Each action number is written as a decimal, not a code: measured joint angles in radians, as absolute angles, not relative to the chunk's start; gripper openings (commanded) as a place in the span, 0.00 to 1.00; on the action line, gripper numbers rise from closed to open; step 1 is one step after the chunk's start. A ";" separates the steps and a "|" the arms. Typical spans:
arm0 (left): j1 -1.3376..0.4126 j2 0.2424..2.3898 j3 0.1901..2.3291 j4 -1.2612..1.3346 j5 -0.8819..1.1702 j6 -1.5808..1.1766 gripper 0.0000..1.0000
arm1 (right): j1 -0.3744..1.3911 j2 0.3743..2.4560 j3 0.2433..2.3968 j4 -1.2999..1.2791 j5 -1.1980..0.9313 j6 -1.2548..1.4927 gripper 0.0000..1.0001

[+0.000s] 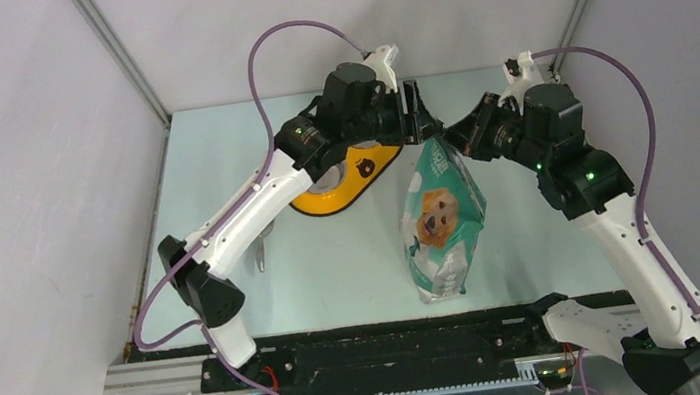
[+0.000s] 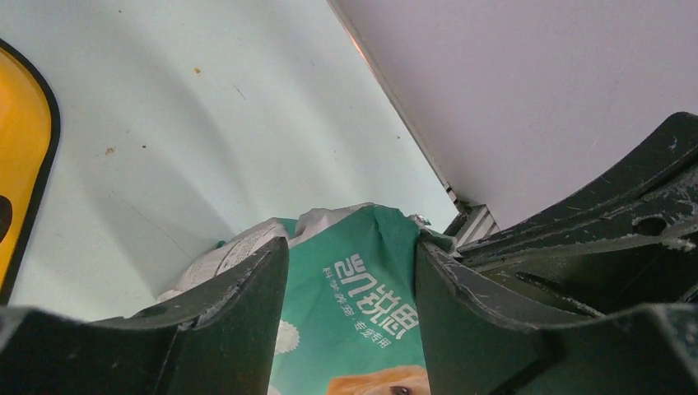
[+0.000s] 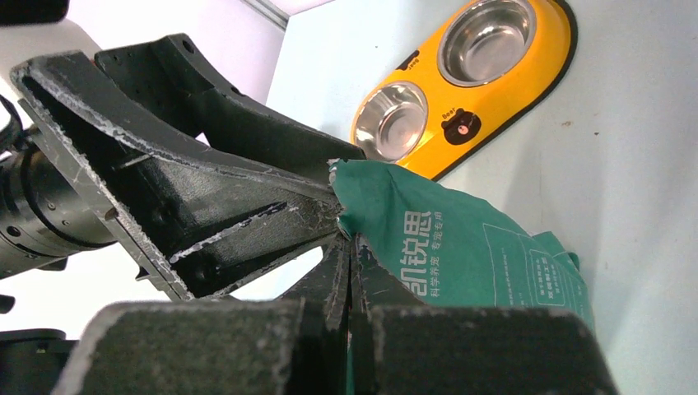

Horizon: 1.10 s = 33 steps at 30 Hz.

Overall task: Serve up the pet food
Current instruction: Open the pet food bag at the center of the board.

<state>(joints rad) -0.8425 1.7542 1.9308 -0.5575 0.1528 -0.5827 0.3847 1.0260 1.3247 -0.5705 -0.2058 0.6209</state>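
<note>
Right pincer [image 3: 350, 240] clamped shut on the bag [image 1: 444, 216] at its top corner, centre frame; left pincer [image 2: 352, 247] still open around the same top edge, closing but not yet gripping; pet food unseen, presumably inside; draw both holds apart evenly, keeping the mouth upward; feeder [image 3: 432, 140] left of the bag, bowls bare

The left arm [image 1: 256, 204] and right arm [image 1: 634, 243] share one build: glossy white link shells between chunky black joint housings, each arm showing a small green light [image 1: 298, 129]. A thin purple cable [image 1: 256, 78] arcs along each one. The left pincer [image 2: 352, 255] and right pincer [image 3: 346, 247] have matte black fingers [image 2: 239, 304], their edges scuffed pale grey
</note>
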 measured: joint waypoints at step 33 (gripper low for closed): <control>-0.912 1.765 1.956 -0.549 0.037 -0.486 0.00 | 0.687 1.212 1.685 -0.964 0.332 0.316 0.27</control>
